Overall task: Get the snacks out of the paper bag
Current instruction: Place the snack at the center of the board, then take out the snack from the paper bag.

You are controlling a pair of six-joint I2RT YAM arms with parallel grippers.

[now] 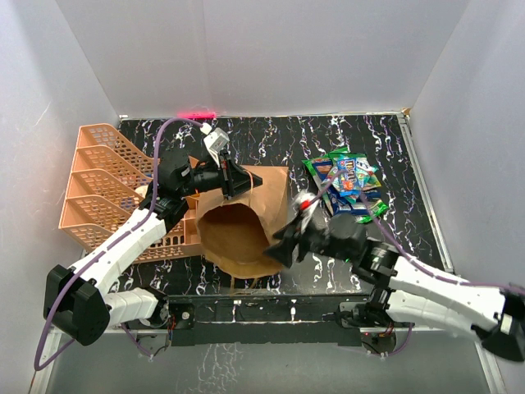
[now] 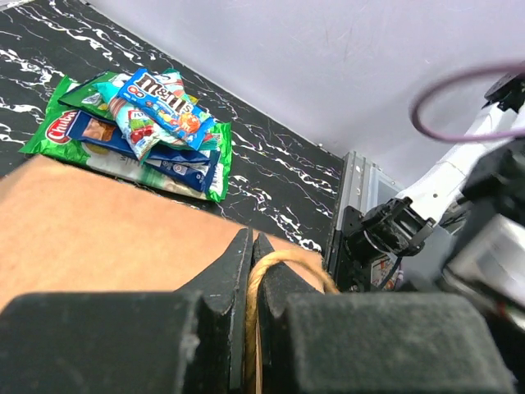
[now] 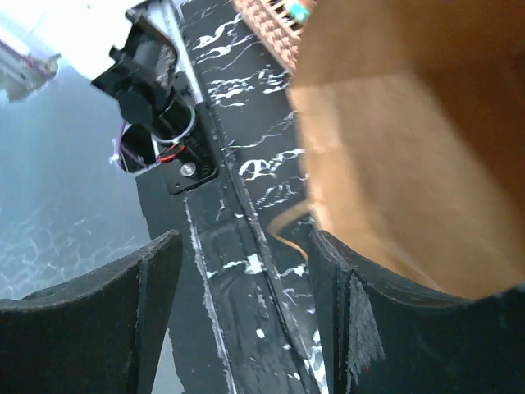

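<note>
The brown paper bag [image 1: 246, 226] lies on its side in the middle of the table, its mouth toward the arms. My left gripper [image 1: 248, 180] is shut on the bag's twisted paper handle [image 2: 289, 263] at the bag's top. Several snacks [image 1: 349, 182], green and blue foil packets, lie in a pile to the right of the bag; they also show in the left wrist view [image 2: 143, 123]. My right gripper [image 1: 279, 249] is open and empty at the right rim of the bag's mouth [image 3: 394, 164]. The bag's inside shows no packet.
An orange lattice organizer [image 1: 102, 185] stands at the left, against the left arm. White walls enclose the table on three sides. The arm bases and a metal rail [image 1: 271, 308] run along the near edge.
</note>
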